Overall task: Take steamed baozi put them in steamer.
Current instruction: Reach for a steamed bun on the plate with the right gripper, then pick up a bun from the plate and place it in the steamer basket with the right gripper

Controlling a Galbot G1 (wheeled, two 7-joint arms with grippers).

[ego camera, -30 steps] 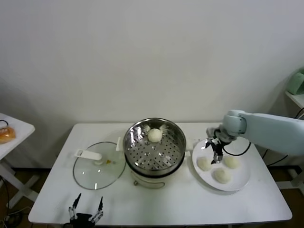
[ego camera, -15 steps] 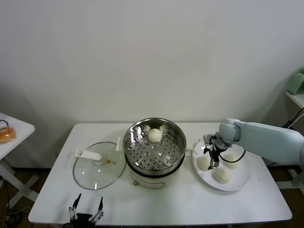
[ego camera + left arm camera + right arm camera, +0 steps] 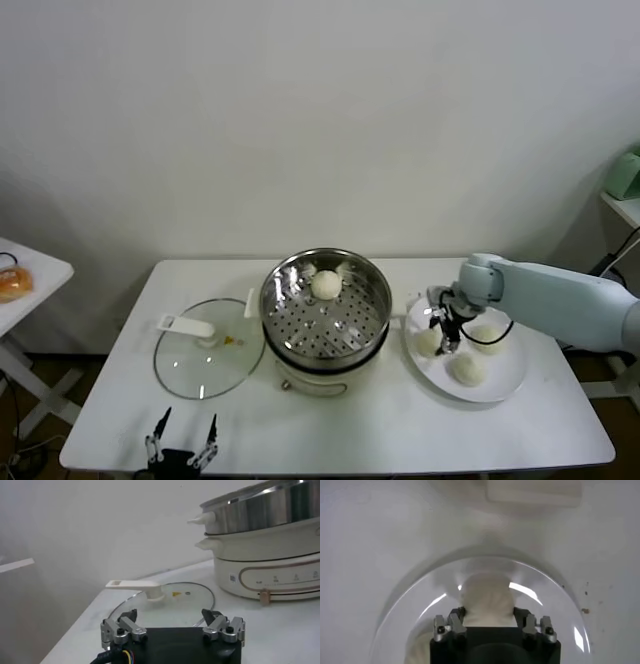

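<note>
One steamed baozi (image 3: 325, 284) lies at the back of the shiny steamer (image 3: 325, 318) in the middle of the table. Three more sit on the white plate (image 3: 508, 385) to its right. My right gripper (image 3: 443, 335) is down on the plate, its fingers pressed on both sides of the leftmost baozi (image 3: 429, 343). The right wrist view shows that baozi (image 3: 487, 597) filling the gap of the right gripper (image 3: 489, 612), still resting on the plate (image 3: 415, 610). My left gripper (image 3: 181, 442) is parked open at the table's front edge.
The glass lid (image 3: 205, 360) with a white handle lies flat left of the steamer. In the left wrist view the lid (image 3: 175, 597) and the cooker base (image 3: 265, 565) lie beyond the left gripper (image 3: 170, 616). A small side table (image 3: 25, 290) stands far left.
My right gripper has come down and slightly left over the plate, and its fingers have closed in on the leftmost baozi. The left arm has not moved.
</note>
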